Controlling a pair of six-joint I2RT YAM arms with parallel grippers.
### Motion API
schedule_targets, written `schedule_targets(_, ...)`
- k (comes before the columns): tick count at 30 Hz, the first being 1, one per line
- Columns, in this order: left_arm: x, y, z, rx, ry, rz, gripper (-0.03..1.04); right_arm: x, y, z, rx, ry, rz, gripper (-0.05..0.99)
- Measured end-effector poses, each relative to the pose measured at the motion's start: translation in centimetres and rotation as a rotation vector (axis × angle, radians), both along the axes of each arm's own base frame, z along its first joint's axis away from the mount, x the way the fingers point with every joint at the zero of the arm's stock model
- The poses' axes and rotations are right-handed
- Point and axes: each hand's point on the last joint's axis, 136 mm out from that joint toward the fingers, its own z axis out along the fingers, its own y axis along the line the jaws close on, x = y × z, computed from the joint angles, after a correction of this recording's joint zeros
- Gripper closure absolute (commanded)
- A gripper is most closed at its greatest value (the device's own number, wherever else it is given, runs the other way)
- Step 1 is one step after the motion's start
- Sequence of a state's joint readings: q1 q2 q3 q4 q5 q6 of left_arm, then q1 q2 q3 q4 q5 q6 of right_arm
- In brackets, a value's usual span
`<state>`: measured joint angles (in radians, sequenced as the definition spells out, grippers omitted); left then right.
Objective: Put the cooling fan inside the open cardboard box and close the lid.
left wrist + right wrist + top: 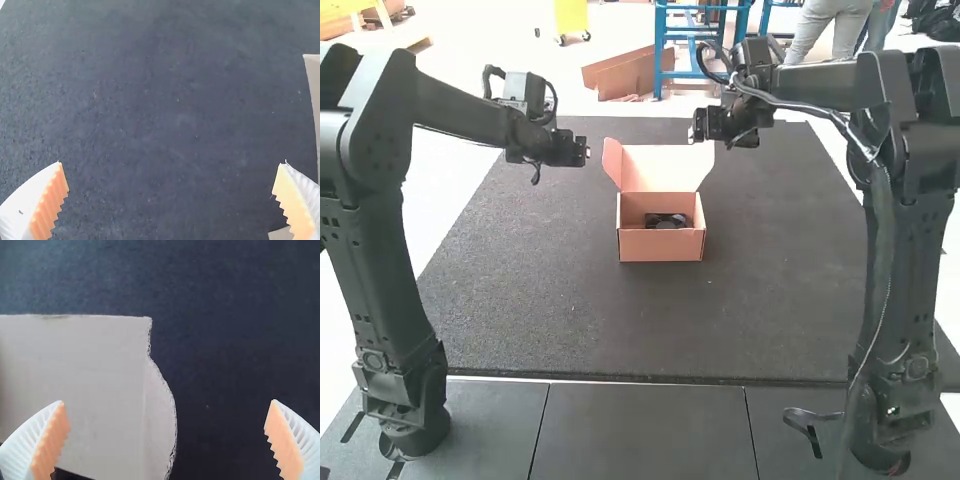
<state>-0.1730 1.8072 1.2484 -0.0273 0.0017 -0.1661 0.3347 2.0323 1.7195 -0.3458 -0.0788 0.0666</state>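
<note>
cooling fan (665,220) lies inside the open cardboard box (660,243) on black mat (520,280); lid (655,168) upright. left gripper (170,200) spread wide beside lid. right gripper (165,440) spread wide over lid's flap.

High view bright, even light from above; pale surround of the dark speckled mat (520,290) blown out. Faint soft shadow at the foot of the open tan cardboard box (660,242), interior dim. Wrist views evenly lit, no glare; mat grain clear, cardboard flap (90,390) washed pale.
</note>
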Motion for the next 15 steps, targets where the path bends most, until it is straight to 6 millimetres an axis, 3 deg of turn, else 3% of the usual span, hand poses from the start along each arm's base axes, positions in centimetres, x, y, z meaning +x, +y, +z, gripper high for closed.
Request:
schedule_targets(11,-1.1,-6.4,0.4,-0.05,-0.007,-0.157,0.04,0.6,-0.5,0.4,0.012,-0.002,-0.005,0.11)
schedule_targets(15,-1.3,-6.9,0.4,-0.06,-0.002,-0.167,0.04,0.4,-0.3,0.2,0.018,0.012,0.006,0.25)
